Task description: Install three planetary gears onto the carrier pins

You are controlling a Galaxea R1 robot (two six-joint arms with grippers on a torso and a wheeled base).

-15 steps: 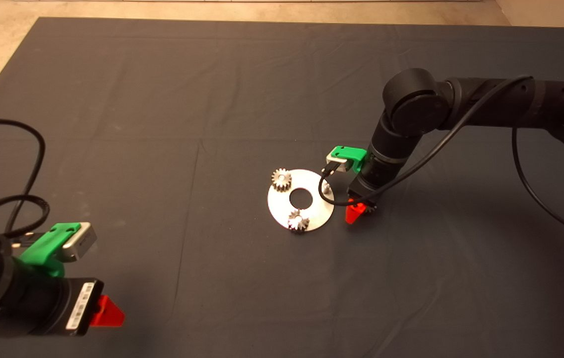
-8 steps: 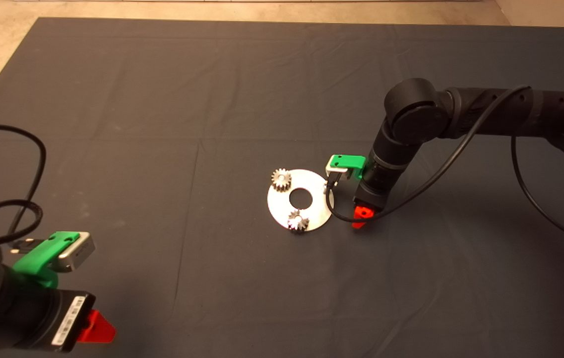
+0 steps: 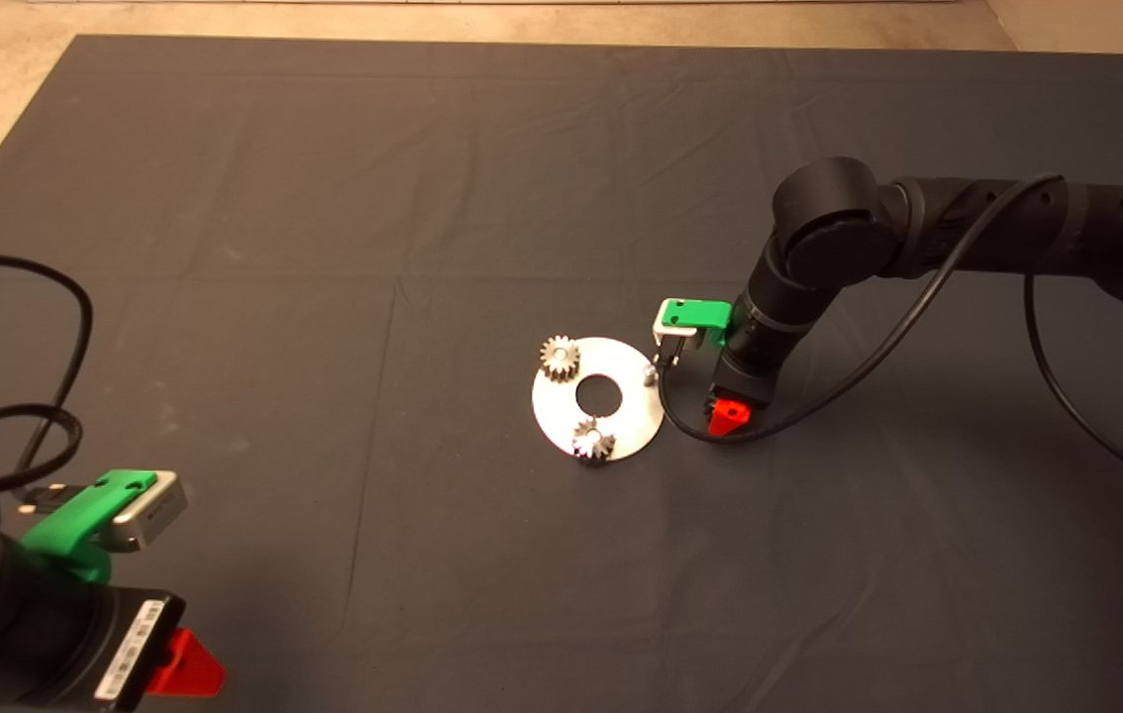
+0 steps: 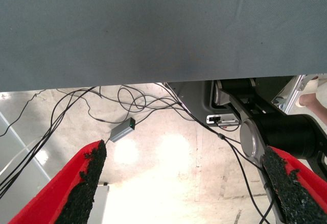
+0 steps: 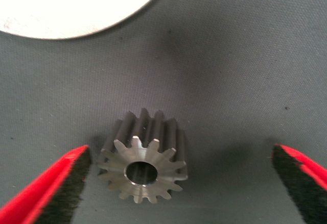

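Dark grey cloth, faintly creased, covers the table as a mat [image 3: 324, 248], with pale floor showing past its far edge.

Between the right gripper's [image 5: 181, 183] two red fingers with black pads [image 5: 69, 185] lies a small silver toothed spur gear [image 5: 143, 165], its centre hole facing the wrist camera. The fingers stand wide apart: one pad sits just beside the gear's teeth, the other is well clear of it, and whether the nearer pad touches the teeth cannot be told. The gear rests on the cloth, near the rim of the flat round shiny silver disc [image 5: 76, 4], not on it. In the head view this right gripper [image 3: 728, 416] points down at the mat just beside the disc's [image 3: 561, 416] right edge, and the gear under it is hidden by the arm.

On the disc, two more small toothed gears sit over pins: one [image 3: 560, 356] at the far left part of the disc, one [image 3: 593, 440] at the near edge. A third short silver pin [image 3: 650, 374] stands bare at the disc's right side, closest to the right gripper.

The left gripper [image 3: 187, 665] waits at the lower left corner of the head view, well apart from the disc. Its fingers [image 4: 84, 183] are spread wide with nothing between them; beyond them show the mat's edge, a pale floor and loose black cables [image 4: 76, 106].
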